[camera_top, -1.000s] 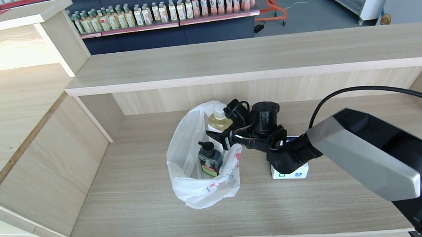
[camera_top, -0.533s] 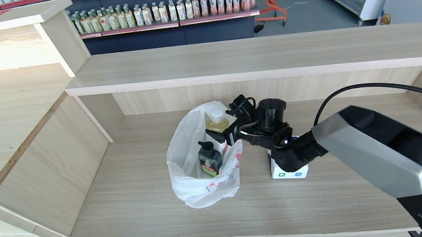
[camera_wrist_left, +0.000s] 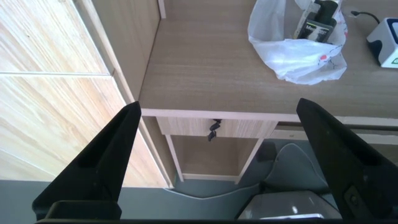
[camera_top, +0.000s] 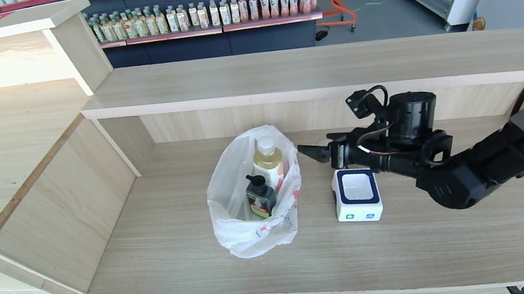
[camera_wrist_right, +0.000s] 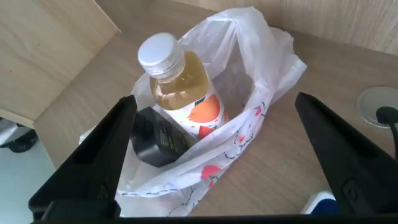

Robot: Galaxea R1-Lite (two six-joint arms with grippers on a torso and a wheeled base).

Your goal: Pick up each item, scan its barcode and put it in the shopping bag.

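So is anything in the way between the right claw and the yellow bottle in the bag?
Only the thin wall of the shopping bag, on the side facing the open right gripper, covers the lower part of the yellow bottle. Its cap and shoulders stand above that wall, with nothing visible in front.

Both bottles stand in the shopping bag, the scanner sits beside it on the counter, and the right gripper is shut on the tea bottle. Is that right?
Not quite. The right gripper is open and empty, clear of the shopping bag, near the scanner, as the head view shows. The tea bottle and dark bottle do stand in the bag.
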